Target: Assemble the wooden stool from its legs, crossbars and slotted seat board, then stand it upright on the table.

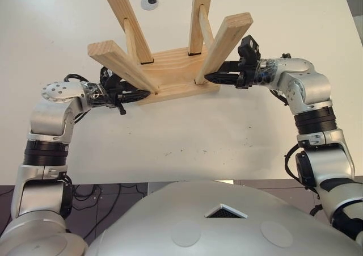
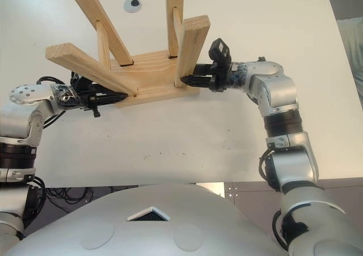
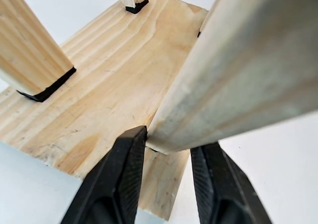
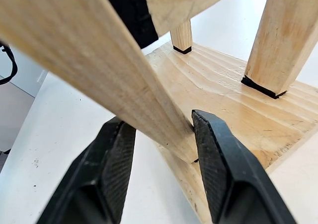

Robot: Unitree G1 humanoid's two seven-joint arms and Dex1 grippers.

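The white tabletop (image 1: 187,137) carries a pale wooden stool (image 2: 142,74) that lies inverted at 12 o'clock from the robot, with its flat rectangular slotted seat board (image 1: 173,68) on the surface and its legs pointing up and splaying outward. The board's dark-edged slots are the only holders in the scene. Each one seen has the foot of a square-section wooden leg seated in it, and the wrist views show black slot edges framing the feet. The 7 o'clock leg (image 1: 122,63) leans out toward 10 o'clock and the 5 o'clock leg (image 1: 224,46) leans toward 1 o'clock. The 11 o'clock leg (image 1: 127,17) and the 1 o'clock leg (image 1: 198,12) rise out past the top edge. A short wooden left crossbar (image 1: 131,37) joins the two legs on the 9 o'clock side, and a right crossbar (image 1: 206,29) joins the pair on the 3 o'clock side. The black two-fingered left pincer (image 1: 144,95) comes in from 9 o'clock, low at the board's edge. It pinches the 7 o'clock leg at its foot, with a finger against each side. The right pincer (image 1: 211,77) comes in from 3 o'clock and stands spread around the foot of the 5 o'clock leg, one finger just beside the wood and a strip of tabletop showing past the other. A small round black-and-grey disc (image 1: 150,2) lies on the tabletop at 12 o'clock, beyond the stool and well apart from it.
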